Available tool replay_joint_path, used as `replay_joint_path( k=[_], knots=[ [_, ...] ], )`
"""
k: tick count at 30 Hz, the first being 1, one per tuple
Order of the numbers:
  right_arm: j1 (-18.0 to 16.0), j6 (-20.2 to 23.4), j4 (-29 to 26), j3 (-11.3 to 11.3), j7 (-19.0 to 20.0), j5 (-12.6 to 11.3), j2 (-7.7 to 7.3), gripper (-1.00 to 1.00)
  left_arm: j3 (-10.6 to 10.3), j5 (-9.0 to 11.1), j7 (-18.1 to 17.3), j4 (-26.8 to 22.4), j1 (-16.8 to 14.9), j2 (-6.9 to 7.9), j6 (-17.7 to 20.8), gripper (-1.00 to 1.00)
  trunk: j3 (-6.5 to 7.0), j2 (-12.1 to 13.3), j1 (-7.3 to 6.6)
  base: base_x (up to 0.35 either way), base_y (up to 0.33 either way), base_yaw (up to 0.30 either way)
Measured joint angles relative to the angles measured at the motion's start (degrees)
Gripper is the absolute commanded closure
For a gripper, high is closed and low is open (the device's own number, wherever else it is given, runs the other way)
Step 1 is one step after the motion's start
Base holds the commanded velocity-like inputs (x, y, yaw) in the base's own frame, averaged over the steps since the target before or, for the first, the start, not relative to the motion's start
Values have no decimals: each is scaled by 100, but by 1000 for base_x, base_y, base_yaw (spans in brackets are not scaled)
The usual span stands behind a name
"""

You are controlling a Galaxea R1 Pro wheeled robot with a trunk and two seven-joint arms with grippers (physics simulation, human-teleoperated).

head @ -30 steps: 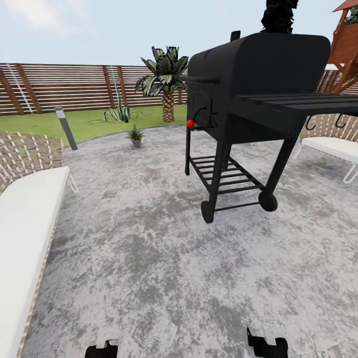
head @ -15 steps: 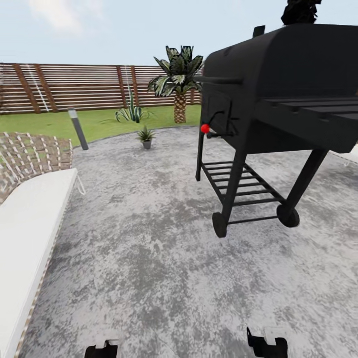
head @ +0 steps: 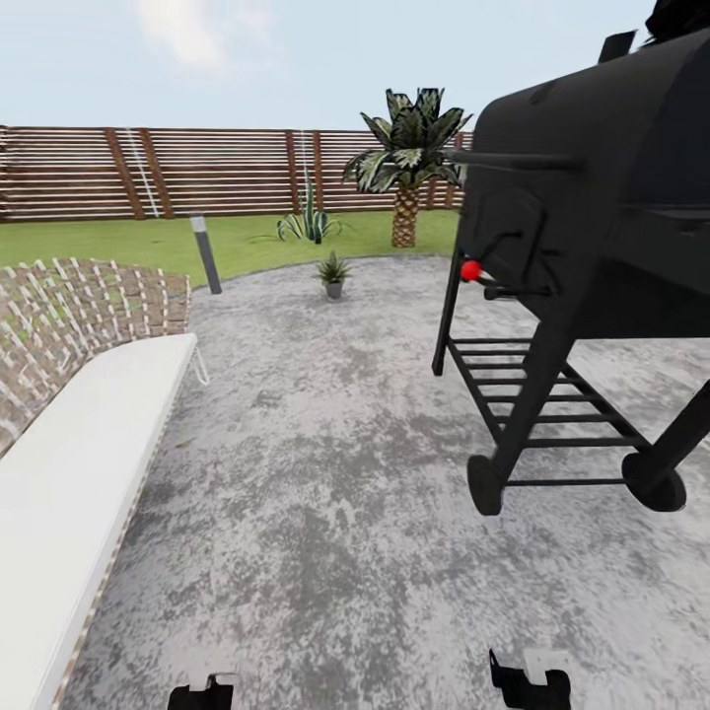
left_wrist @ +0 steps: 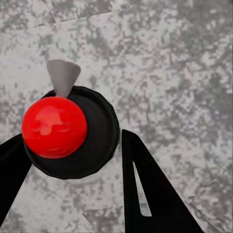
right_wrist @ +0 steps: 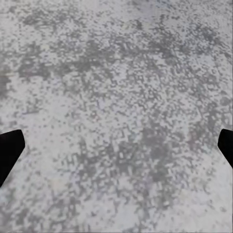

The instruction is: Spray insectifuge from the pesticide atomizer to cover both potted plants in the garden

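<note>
While the left claw (left_wrist: 73, 160) grips the round, glossy red-topped atomizer (left_wrist: 70, 131), the right claw (right_wrist: 116, 145) gapes wide.

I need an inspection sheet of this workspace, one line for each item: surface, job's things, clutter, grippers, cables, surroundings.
Surface: grey mottled stone patio, bordered by grass.
Job's things: pesticide atomizer, dark with red top, sits between the left gripper's fingers; one potted plant at the patio's far edge.
Clutter: black wheeled grill at right; white-cushioned wicker seat at left.
Grippers: left gripper shut on the atomizer; right gripper open, holding nothing.
Cables: nothing seen.
Surroundings: slatted wooden fence, palm, grey post, striped spiky plant.
</note>
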Motion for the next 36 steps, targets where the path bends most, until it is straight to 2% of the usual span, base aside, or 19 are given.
replay_joint_path(
  k=[11, 36],
  knots=[
    [-3, 0, -1, 2, 0, 0, 0, -100, 1, 28, 0, 0, 0, 0, 0, 100, 0, 0, 0, 339, 0, 260],
    [-3, -9, 5, 2, 1, 27, 0, -100, 1, 30, 1, 2, -1, -1, -1, 100, 0, 0, 0, 339, 0, 7]
  ],
)
